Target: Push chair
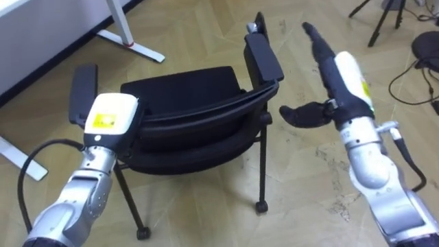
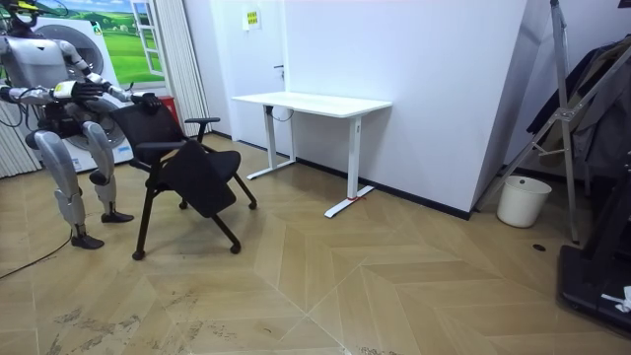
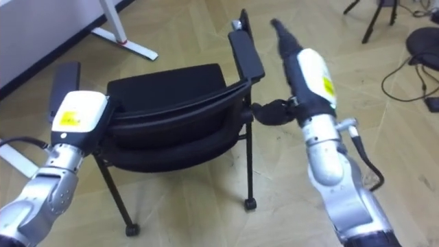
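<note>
A black chair [image 1: 185, 96] with two armrests and castors stands in front of me on the wood floor, its curved backrest [image 1: 199, 122] nearest to me. My left hand [image 1: 110, 116] rests against the backrest's left end beside the left armrest [image 1: 84, 92]; its fingers are lost against the black frame. My right hand [image 1: 346, 82] is open to the right of the right armrest [image 1: 264, 58], fingers straight and pointing away from me, thumb reaching toward the backrest's right end. In the room view I stand behind the chair [image 2: 192, 173] with both arms forward.
A white desk [image 2: 315, 102] stands against the wall beyond the chair, one of its feet [image 1: 134, 44] close to the chair's far left. A tripod [image 1: 384, 20] and floor cables [image 1: 411, 79] lie to my right. A white bin [image 2: 523, 200] sits far off.
</note>
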{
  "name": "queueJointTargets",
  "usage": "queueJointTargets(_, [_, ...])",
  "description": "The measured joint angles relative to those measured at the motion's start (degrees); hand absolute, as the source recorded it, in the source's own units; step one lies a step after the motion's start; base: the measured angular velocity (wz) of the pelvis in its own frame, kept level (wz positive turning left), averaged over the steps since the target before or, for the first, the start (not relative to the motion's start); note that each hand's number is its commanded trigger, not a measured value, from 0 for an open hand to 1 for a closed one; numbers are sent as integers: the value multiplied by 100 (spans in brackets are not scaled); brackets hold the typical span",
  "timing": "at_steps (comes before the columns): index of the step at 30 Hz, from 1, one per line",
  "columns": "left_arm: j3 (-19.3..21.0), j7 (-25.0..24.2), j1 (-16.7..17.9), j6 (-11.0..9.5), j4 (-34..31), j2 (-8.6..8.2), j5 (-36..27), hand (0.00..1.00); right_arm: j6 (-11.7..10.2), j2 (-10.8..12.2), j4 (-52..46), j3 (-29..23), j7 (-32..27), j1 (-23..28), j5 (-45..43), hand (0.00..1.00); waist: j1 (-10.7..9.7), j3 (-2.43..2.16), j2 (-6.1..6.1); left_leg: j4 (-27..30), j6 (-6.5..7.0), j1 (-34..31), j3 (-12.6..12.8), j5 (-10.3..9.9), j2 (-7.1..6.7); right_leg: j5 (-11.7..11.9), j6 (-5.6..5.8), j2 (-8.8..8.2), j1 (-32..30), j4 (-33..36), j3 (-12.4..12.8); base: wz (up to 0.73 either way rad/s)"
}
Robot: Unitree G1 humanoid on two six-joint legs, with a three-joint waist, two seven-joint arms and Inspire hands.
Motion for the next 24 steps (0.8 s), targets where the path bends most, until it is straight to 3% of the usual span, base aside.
queueJointTargets(9, [-112, -192, -141, -26, 14, 19, 64, 100, -2, -107, 31, 376, 461, -379, -422, 0, 78, -23, -104, 2, 0, 39, -76, 0, -6, 0, 0, -12, 97, -51, -82, 4])
queueJointTargets(19, [-286, -194, -204, -72, 16, 20, 61, 100, -45, -472, 32, 721, 583, -467, -975, 0, 136, -30, -117, 1, 0, 72, -154, 0, -6, 0, 1, -28, 192, -94, -200, 4])
queueJointTargets(24, [-350, -271, -317, -69, 88, 17, 44, 100, -45, -473, 32, 750, 677, -547, -992, 0, 156, -26, -146, -3, 0, 80, -161, 0, -6, 0, 1, -37, 223, -100, -263, 4])
